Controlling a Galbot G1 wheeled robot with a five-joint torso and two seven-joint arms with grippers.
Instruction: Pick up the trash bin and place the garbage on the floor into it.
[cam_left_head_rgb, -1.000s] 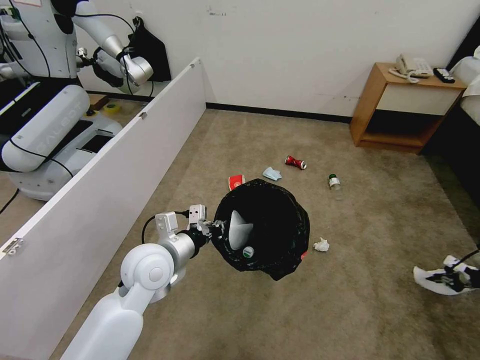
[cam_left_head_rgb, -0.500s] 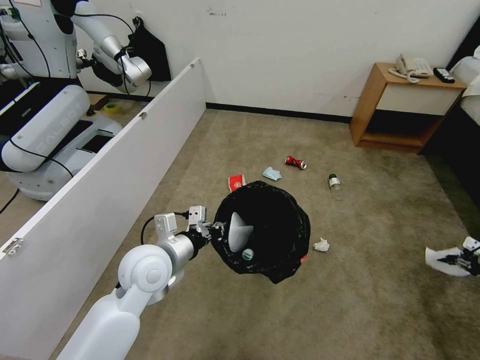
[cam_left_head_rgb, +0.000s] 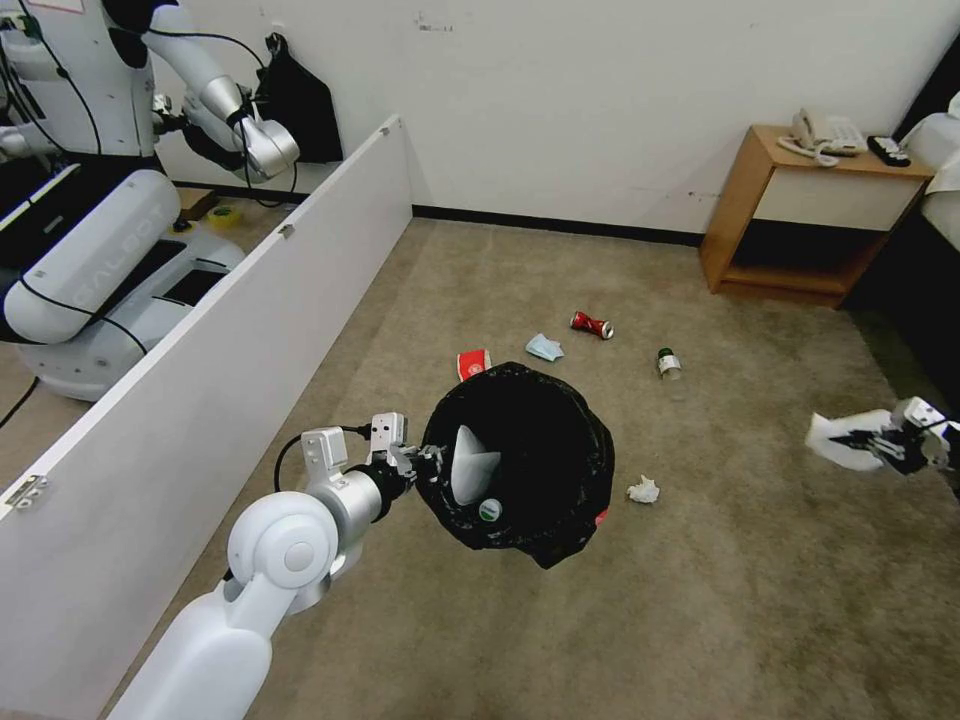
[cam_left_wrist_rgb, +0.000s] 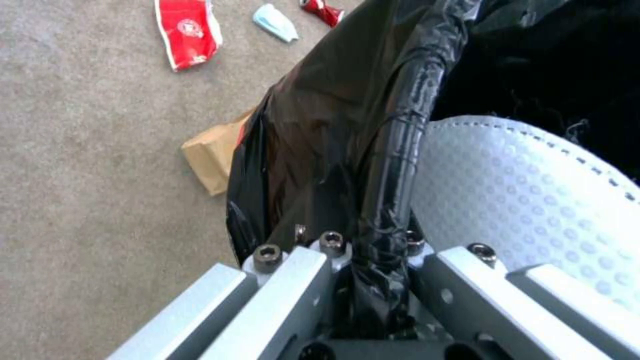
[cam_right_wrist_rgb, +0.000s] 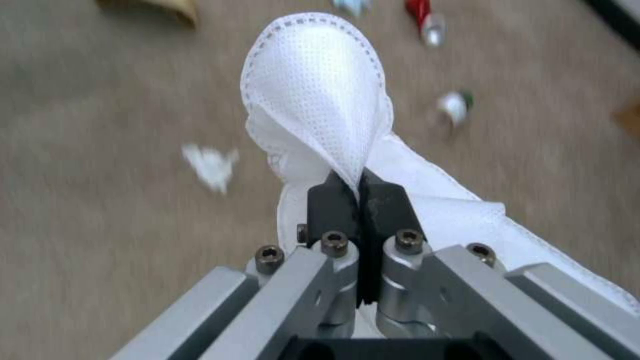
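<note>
Step in hand: the right end effector (cam_left_head_rgb: 890, 442) carries a white slipper (cam_left_head_rgb: 838, 440) above the floor (cam_left_head_rgb: 720, 600), at the right edge of the scene and well right of the trash bin (cam_left_head_rgb: 520, 455); judged as the carry toward the bin.

Right end effector state: its fingers (cam_right_wrist_rgb: 333, 200) are pressed together on a fold of the slipper's fabric, and the rest of the slipper hangs free past them.

Left end effector (cam_left_head_rgb: 425, 467): clamped on the near-left rim of the trash bin, the black liner bunched between its fingers (cam_left_wrist_rgb: 320, 260); the bin hangs off the floor, mouth up and tilted a little.

Trash bin contents: another white slipper (cam_left_head_rgb: 470, 465) and a green-capped bottle (cam_left_head_rgb: 489, 509) lie inside.

Slipper relative to bin: to the bin's right, well apart from it, with the white tissue wad (cam_left_head_rgb: 643, 490) on the floor between them.

Next move, as a judgement: the slipper has to travel left until it is over the open mouth, and only then should the grip part; the limp fabric may snag on the rim or liner.

Garbage left on the floor: crushed red can (cam_left_head_rgb: 591, 324), blue face mask (cam_left_head_rgb: 543, 347), red carton (cam_left_head_rgb: 472, 362) just beyond the bin, a clear bottle (cam_left_head_rgb: 667, 363) farther right, and a brown cardboard piece (cam_left_wrist_rgb: 210, 157) beside the bin.

Progress: partway, with several items to go.
</note>
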